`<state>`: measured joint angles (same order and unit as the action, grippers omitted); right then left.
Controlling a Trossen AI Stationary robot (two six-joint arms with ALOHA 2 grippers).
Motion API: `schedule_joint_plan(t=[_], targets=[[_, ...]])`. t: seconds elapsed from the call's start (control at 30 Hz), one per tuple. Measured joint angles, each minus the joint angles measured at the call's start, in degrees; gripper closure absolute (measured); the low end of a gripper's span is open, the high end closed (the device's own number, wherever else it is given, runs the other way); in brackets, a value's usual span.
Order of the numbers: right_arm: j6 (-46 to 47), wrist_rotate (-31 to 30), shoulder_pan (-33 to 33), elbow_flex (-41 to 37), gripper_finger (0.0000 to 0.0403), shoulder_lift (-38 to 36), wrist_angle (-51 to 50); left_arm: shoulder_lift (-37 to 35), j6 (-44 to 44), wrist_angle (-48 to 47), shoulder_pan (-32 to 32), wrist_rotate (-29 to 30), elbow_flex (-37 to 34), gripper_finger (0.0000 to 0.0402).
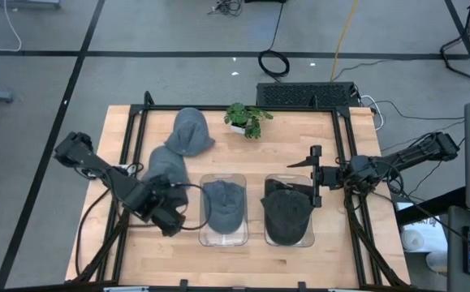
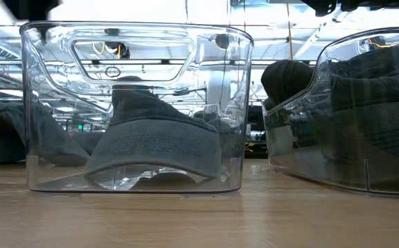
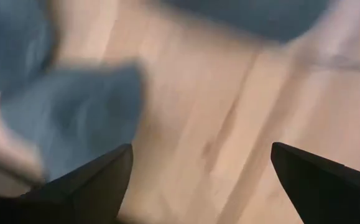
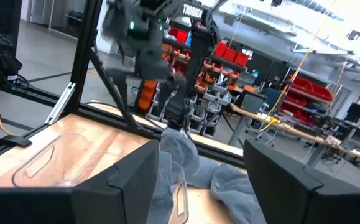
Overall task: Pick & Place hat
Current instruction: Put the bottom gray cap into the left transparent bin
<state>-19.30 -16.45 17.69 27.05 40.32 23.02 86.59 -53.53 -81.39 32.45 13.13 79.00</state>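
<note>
Two grey-blue hats lie loose on the table's left half, one point(image 1: 190, 131) at the far side and one point(image 1: 168, 166) nearer. A third grey-blue hat point(image 1: 222, 203) lies inside the left clear bin point(image 1: 223, 239), and a dark grey hat point(image 1: 287, 212) lies in the right clear bin point(image 1: 290, 242). My left gripper point(image 1: 172, 221) points down, open, above bare wood just left of the left bin, with the nearer loose hat point(image 3: 74, 118) beside its fingers. My right gripper point(image 1: 312, 177) hovers open and level above the right bin's right edge, with nothing between its fingers point(image 4: 130, 180).
A small potted plant point(image 1: 247, 119) stands at the table's far middle. A black frame point(image 1: 129, 138) runs along the table's left and right sides. The two bins fill the near middle, and bare wood point(image 1: 251, 158) lies between them and the plant.
</note>
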Motion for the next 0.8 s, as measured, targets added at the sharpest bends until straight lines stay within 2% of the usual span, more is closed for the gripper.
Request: schedule_joint_plan(t=[0.07,0.13,0.27,0.5,0.67,0.8], targets=[[-1.0,0.0,0.0,0.0,0.0179,0.0,0.8,0.9,-7.3,-7.3,0.0,-2.4,0.0,0.0009],[-1.6,0.0,0.0,0.0,0.0180,0.0,1.7,1.4,-11.3,-9.2,-0.1,-2.9,-0.5,0.0009],[-2.8,0.0,0.0,0.0,0.0180,0.0,2.5,1.6,-11.2,-8.0,0.7,0.1,-2.8,0.0009],[-3.9,0.1,0.0,0.0,0.0183,0.0,2.5,4.2,-10.4,-9.0,0.6,-0.4,-10.7,0.0009],[-3.9,0.1,0.0,0.0,0.0184,0.0,2.5,4.2,-14.6,-8.8,-0.5,4.0,-16.1,0.0009],[-3.9,0.1,0.0,0.0,0.0184,0.0,2.5,4.2,-16.3,-8.5,-1.4,2.2,-19.4,0.0009]])
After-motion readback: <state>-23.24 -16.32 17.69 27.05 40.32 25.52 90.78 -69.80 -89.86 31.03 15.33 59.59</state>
